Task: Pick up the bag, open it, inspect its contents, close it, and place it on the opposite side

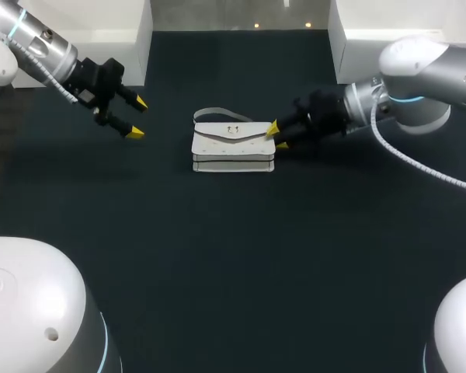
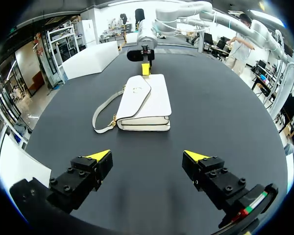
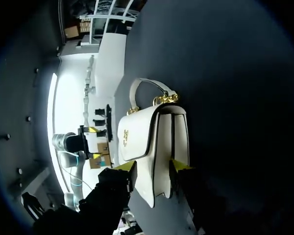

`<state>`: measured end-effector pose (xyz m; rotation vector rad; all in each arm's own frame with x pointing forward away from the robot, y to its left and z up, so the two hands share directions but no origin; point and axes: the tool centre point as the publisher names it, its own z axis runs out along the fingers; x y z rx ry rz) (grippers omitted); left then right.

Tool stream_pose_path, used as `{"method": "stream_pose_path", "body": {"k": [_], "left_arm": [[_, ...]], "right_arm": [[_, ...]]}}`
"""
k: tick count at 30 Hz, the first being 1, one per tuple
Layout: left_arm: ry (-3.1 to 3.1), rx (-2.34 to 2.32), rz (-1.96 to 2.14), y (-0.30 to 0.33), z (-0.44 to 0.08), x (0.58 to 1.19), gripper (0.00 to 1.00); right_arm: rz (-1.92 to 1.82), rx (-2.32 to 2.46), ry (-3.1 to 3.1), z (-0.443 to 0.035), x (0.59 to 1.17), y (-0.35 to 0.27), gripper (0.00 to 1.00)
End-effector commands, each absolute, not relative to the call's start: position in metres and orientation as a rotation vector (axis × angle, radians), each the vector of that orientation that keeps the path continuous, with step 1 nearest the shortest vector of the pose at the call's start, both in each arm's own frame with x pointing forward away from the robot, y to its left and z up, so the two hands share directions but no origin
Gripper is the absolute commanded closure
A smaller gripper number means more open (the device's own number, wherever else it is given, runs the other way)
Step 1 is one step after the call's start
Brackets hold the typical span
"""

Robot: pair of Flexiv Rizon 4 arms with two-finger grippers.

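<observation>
A white handbag (image 1: 233, 146) lies flat in the middle of the dark table (image 1: 233, 256), flap down, gold clasp on top, its strap (image 1: 213, 115) curled on the far side. My right gripper (image 1: 276, 136) is at the bag's right end. In the right wrist view the bag (image 3: 152, 142) has that end between the parted fingers of the right gripper (image 3: 152, 167), which is open. My left gripper (image 1: 137, 117) hovers wide open and empty, well left of the bag. From the left wrist, the bag (image 2: 144, 100) lies ahead of the left gripper (image 2: 147, 156), with the right gripper (image 2: 146, 68) beyond it.
White blocks stand at the back left (image 1: 109, 39) and back right (image 1: 373, 39) corners of the table. The robot's white bases (image 1: 31, 311) (image 1: 458, 326) fill the near corners. Bare dark tabletop lies in front of the bag and to both sides.
</observation>
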<state>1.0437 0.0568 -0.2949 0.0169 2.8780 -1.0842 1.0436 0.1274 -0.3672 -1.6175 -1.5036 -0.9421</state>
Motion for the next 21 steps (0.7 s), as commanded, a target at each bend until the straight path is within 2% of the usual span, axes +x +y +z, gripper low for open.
{"method": "stream_pose_path", "body": {"k": [1, 10, 21], "left_arm": [[2.875, 0.018, -1.088, 0.057, -0.296, 1.044, 0.00], [2.875, 0.018, -1.088, 0.057, -0.296, 1.044, 0.00], [2.875, 0.018, -1.088, 0.057, -0.296, 1.044, 0.00]], "right_arm": [[-0.924, -1.753, -1.630, -0.334, 1.025, 0.114, 0.00], [-0.966, -1.698, -2.050, -0.271, 1.014, 0.098, 0.00], [-0.808, -1.563, -2.551, -0.253, 1.011, 0.114, 0.00]]}}
